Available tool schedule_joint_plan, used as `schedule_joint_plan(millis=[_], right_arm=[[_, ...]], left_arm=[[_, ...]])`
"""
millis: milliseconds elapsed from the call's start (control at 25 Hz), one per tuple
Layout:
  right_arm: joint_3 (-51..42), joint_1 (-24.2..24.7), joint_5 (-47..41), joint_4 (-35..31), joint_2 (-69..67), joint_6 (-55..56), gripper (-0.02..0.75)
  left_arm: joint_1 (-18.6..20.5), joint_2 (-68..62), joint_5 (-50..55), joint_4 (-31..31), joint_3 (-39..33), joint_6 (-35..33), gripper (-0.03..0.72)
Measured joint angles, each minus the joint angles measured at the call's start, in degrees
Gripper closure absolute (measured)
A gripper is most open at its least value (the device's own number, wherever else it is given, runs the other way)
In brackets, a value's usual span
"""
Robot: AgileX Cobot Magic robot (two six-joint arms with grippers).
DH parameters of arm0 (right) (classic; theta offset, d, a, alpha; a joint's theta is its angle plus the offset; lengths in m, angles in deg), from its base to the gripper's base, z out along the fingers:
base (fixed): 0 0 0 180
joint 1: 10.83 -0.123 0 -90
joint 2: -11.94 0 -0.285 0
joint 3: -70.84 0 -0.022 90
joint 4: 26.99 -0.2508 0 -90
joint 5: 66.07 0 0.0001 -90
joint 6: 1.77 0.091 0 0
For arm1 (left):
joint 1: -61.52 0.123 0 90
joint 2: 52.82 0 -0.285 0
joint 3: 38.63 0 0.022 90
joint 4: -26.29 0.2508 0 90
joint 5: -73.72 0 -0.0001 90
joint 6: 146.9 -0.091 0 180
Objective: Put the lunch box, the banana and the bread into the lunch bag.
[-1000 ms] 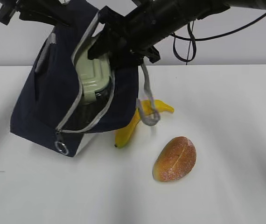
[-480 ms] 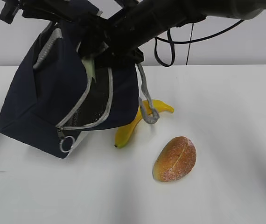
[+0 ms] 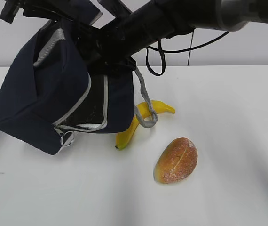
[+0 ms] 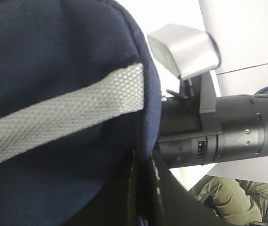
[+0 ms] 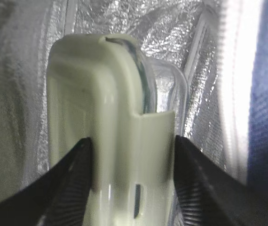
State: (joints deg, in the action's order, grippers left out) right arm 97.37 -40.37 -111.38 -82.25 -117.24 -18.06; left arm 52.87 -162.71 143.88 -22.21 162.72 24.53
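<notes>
**Lunch box inside the bag, banana and bread on the table**

The lunch bag (image 3: 35,103) hangs tilted above the white table (image 3: 228,141), its lower edge close to the surface and its open zipped side turned toward the camera. At the top left of the exterior view the left arm reaches the bag's upper corner; the left gripper's dark fingers show at the bottom of the left wrist view, clenched tight on the fabric's edge. The left wrist view shows navy fabric, a grey strap (image 4: 63,115) across it, and the black right arm (image 4: 218,136) entering the bag's mouth.

The right arm comes in from the upper right and disappears into the opening. Inside, against silver foil lining (image 5: 124,23), the right gripper (image 5: 131,181) stands with 1 dark finger (image 5: 75,179) at each side of the lunch box (image 5: 106,117), at the pale green lid's clip end. The fingers lie just at its sides; whether they press it or have let go cannot be told.

The banana (image 3: 136,125) lies on the table just right of the bag, partly behind a hanging grey strap loop (image 3: 143,106). The bread (image 3: 176,160) sits nearer the camera, apart from the banana. A metal ring pull (image 3: 67,138) dangles at the zipper's lower end.
</notes>
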Motion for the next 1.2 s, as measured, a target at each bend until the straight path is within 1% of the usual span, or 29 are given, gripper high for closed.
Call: schedule_joint_plan(millis=[120,200,280,440,600,640,880,960,1080,1200], right_arm=[[0.57,0.0,0.1,-1.06,0.0,-0.43,0.244],[1.22,0.0,-0.68,-0.9,0.0,-0.63,0.227],[1.91,0.0,-2.02,-0.21,0.0,-0.72,0.22],[3.45,0.11,-4.95,1.53,0.0,-0.86,0.216],[5.39,1.23,-9.85,2.47,0.1,-0.86,0.216],[6.24,1.64,-11.44,3.06,0.1,-0.86,0.216],[13.42,4.17,-23.12,9.15,0.1,-0.48,0.216],[17.05,4.64,-24.5,12.01,0.1,0.52,0.216],[21.59,4.75,-25.11,19.73,0.55,4.54,0.216],[22.76,4.75,-25.55,27.2,2.53,8.46,0.216]], left_arm=[[0.0,0.0,-0.13,0.11,0.0,0.0,0.701],[0.12,0.0,-0.03,2.35,-0.1,0.0,0.701],[0.58,0.0,-0.03,2.6,-0.1,0.0,0.701],[3.24,0.0,0.16,1.87,-0.1,0.0,0.702],[5.34,0.0,0.52,1.99,-0.1,0.0,0.702],[5.36,0.0,0.55,2.2,-0.1,0.0,0.702],[5.36,0.0,0.65,5.93,0.0,0.0,0.702],[5.36,0.0,0.65,6.96,0.0,0.0,0.702],[5.36,0.0,0.65,9.41,0.1,0.0,0.702],[5.36,0.0,0.65,13.53,0.08,0.0,0.702]])
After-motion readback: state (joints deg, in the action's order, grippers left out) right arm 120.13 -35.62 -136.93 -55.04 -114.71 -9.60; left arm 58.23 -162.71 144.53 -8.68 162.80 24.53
